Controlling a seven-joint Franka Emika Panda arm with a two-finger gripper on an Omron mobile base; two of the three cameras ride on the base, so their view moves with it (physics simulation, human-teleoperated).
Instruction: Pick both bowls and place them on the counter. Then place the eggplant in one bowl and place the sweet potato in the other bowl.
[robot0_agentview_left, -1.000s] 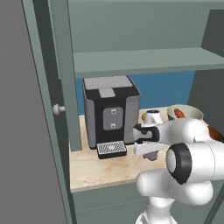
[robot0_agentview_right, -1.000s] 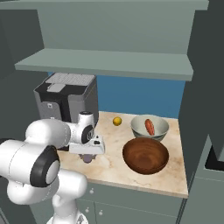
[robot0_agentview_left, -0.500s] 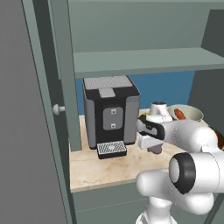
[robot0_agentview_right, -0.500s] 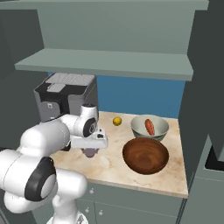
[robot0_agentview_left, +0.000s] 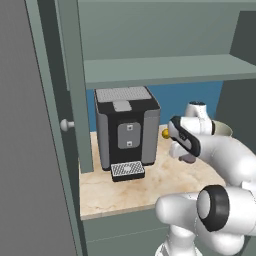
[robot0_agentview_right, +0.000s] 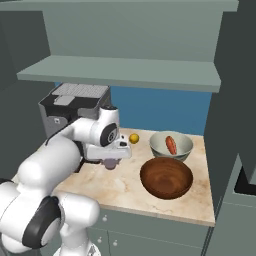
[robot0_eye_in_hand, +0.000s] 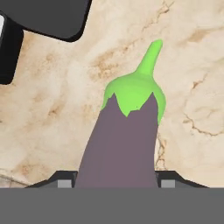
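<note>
My gripper (robot0_eye_in_hand: 117, 181) is shut on the eggplant (robot0_eye_in_hand: 124, 140), a purple body with a bright green cap and stem, held just over the beige marble counter (robot0_eye_in_hand: 192, 78). In the right base view the gripper (robot0_agentview_right: 111, 163) hangs left of the two bowls, the eggplant (robot0_agentview_right: 109, 163) showing purple under the hand. The dark wooden bowl (robot0_agentview_right: 167, 187) stands empty at the front. Behind it the grey-beige bowl (robot0_agentview_right: 186, 144) holds the orange-red sweet potato (robot0_agentview_right: 171, 144). In the left base view the gripper (robot0_agentview_left: 185, 156) is right of the coffee machine, with the grey-beige bowl (robot0_agentview_left: 223, 131) behind the arm.
A black and grey coffee machine (robot0_agentview_right: 65, 107) stands at the counter's left, its drip tray (robot0_agentview_left: 127, 170) in front. A small yellow ball (robot0_agentview_right: 134, 138) lies by the blue back wall. A grey-green shelf (robot0_agentview_right: 125, 70) hangs overhead. An open cabinet door (robot0_agentview_left: 65, 125) flanks the left.
The hand has carried the eggplant to the right, away from the coffee machine and nearer the bowls. The bowls, sweet potato and ball have not moved.
</note>
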